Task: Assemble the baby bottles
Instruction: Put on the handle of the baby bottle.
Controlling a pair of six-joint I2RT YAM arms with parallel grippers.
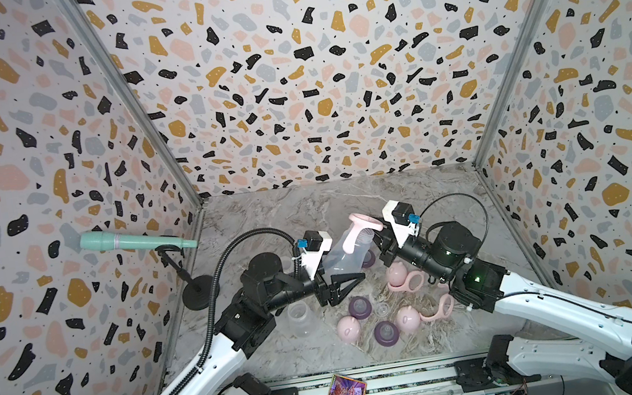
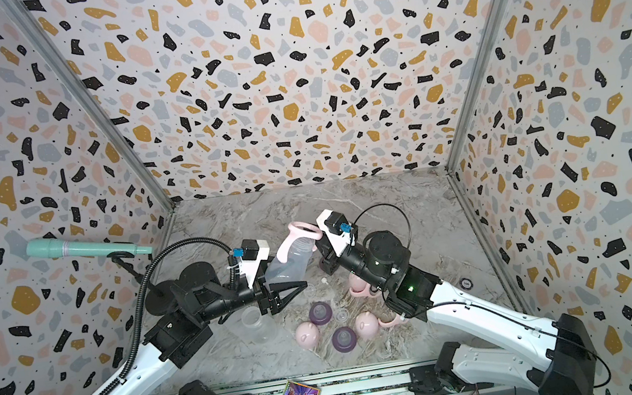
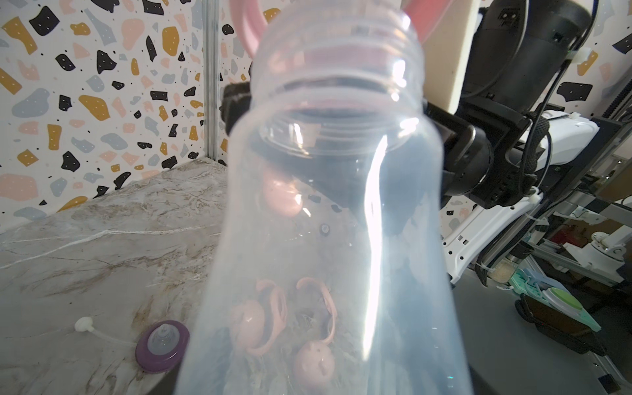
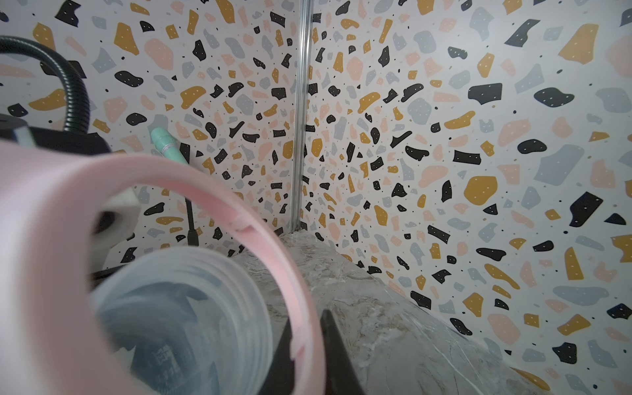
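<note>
My left gripper (image 1: pixel 338 277) is shut on the base of a clear baby bottle (image 1: pixel 339 256), held tilted above the table with its threaded neck toward the right arm. The bottle (image 3: pixel 325 205) fills the left wrist view and hides those jaws. My right gripper (image 1: pixel 379 236) is shut on a pink two-handled collar (image 1: pixel 364 223) at the bottle's mouth. In the right wrist view the black fingers (image 4: pixel 338 349) pinch the collar's ring (image 4: pixel 205 178), and the bottle neck (image 4: pixel 184 307) shows through it.
Loose parts lie on the marble table in front of the grippers: another clear bottle (image 1: pixel 301 318), purple teat rings (image 1: pixel 360 307) (image 1: pixel 386 332), pink caps (image 1: pixel 349 328) (image 1: pixel 408 318) (image 1: pixel 395 274) and pink collars (image 1: pixel 414 281) (image 1: pixel 443 306). A teal microphone (image 1: pixel 131 241) on a stand is at the left wall.
</note>
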